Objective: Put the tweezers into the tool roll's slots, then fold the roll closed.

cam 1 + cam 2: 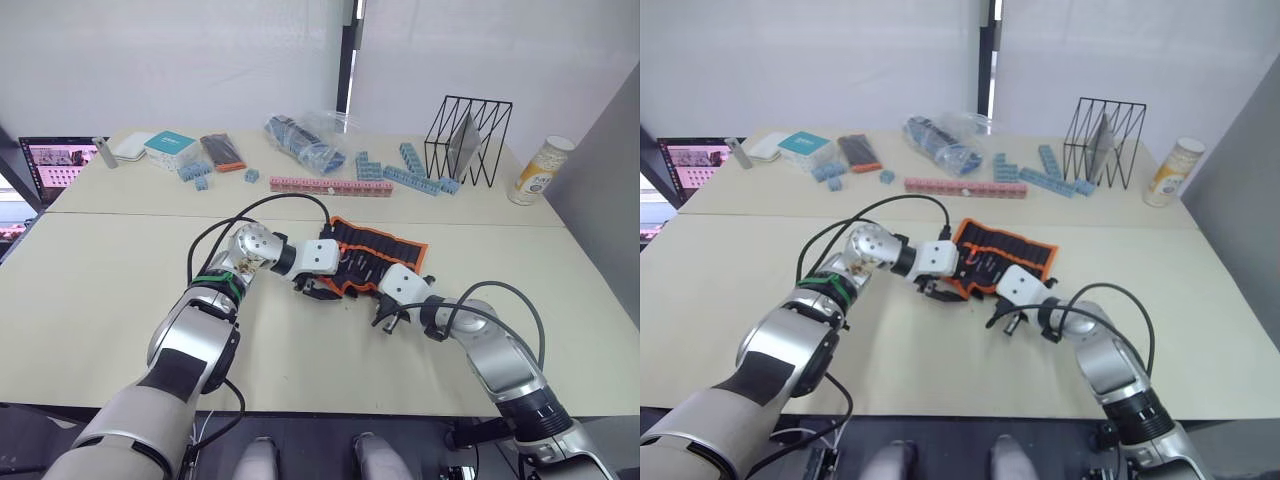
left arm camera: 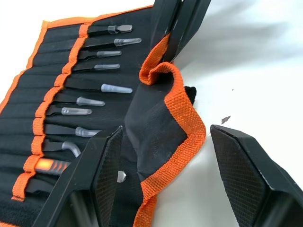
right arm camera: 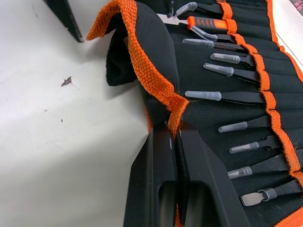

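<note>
**A:** You're looking down at a pale table [image 1: 120,300] made of two tops pushed together, white curtains behind it. Along the far side sit a teal box [image 1: 168,147], scattered blue plastic blocks [image 1: 410,172], a pink strip of blocks [image 1: 330,186], a clear bag [image 1: 305,137], a black wire rack [image 1: 468,140] and a tall can [image 1: 538,170]. A laptop [image 1: 58,165] peeks in at your far left.

**B:** And the tool roll?

**A:** The tool roll [image 1: 385,252] lies open near the middle of the table, between your two arms, inner face up. Its near flap [image 2: 163,127] is lifted and curling over, the orange trim buckled into a fold.

**B:** What are my grippers doing?

**A:** Your right gripper [image 3: 176,142] has its two fingers pressed together on the flap's orange edge, pinching the fabric. Your left gripper [image 2: 165,165] is spread wide, one finger over the black lining, the other over bare table, with the raised flap between them and untouched as far as I can see.

**B:** The tweezers?

**A:** The tweezers [image 3: 227,97] are seated in the slots [image 2: 47,99], lined up in a row under the orange band, their clear-capped tips pointing toward the flap. An orange-handled tool [image 3: 208,22] sits in the same row at the end closer to your left gripper. A small dark speck [image 3: 66,81] lies on the table just beside the flap.
</note>
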### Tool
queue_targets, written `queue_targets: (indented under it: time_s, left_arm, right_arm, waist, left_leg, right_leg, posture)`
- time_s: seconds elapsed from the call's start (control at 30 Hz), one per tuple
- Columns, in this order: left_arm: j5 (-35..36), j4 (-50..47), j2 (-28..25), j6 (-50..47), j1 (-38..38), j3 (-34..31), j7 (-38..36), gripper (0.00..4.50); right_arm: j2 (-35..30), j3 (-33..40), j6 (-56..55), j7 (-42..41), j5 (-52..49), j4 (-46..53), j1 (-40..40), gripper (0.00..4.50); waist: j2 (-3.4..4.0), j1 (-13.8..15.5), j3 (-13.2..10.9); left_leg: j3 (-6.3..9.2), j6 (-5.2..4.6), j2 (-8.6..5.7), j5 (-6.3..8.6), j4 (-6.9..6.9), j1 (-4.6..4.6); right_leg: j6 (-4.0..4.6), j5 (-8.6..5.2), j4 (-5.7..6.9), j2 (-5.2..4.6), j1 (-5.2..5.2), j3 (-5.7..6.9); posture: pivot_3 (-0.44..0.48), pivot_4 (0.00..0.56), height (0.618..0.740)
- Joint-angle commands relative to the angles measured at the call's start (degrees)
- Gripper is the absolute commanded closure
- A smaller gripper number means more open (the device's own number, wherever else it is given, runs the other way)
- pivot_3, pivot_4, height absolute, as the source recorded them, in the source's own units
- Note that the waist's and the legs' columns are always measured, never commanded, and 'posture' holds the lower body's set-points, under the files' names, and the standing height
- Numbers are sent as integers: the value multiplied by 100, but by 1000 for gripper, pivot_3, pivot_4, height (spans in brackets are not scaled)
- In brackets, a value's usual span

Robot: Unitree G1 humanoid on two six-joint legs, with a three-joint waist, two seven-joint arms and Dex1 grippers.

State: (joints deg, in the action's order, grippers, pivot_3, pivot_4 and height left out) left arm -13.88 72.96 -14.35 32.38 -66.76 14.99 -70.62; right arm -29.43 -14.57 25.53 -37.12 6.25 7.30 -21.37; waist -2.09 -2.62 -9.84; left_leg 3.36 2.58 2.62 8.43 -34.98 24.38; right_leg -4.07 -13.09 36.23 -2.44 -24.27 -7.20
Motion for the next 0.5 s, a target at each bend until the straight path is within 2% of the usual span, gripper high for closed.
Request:
queue_targets:
  time_s: [0.03,0.17,0.3,0.5]
  left_arm:
    - [140,-144,20,-32,-42,-108,-118,1348]
    - [437,-225,98,-229,-14,-309,-557,1348]
    - [978,-457,194,-681,8,-654,-1358,1348]
    - [944,-621,91,-830,83,-607,-1300,1348]
  right_arm:
    - [-29,78,-34,16,20,48,-73,4500]
    - [-29,77,-42,8,38,27,-86,4500]
    - [-22,51,-52,5,59,0,-103,4500]
    - [-30,28,-75,-16,66,-42,-132,4500]
  waist:
    - [0,0,0]
    - [0,0,0]
    - [0,-3,0]
    - [0,-16,0]
  left_leg:
    - [0,0,0,0,0,0]
    - [0,0,0,0,0,0]
    - [0,0,0,0,0,1]
    - [1,0,0,0,0,-2]
  right_leg:
    - [0,0,0,0,0,0]
    - [0,0,0,0,0,0]
    - [0,0,0,0,0,1]
    - [0,0,2,0,1,0]
  posture:
    - [0,150,740]
    - [0,150,740]
    - [0,150,740]
    - [0,150,740]
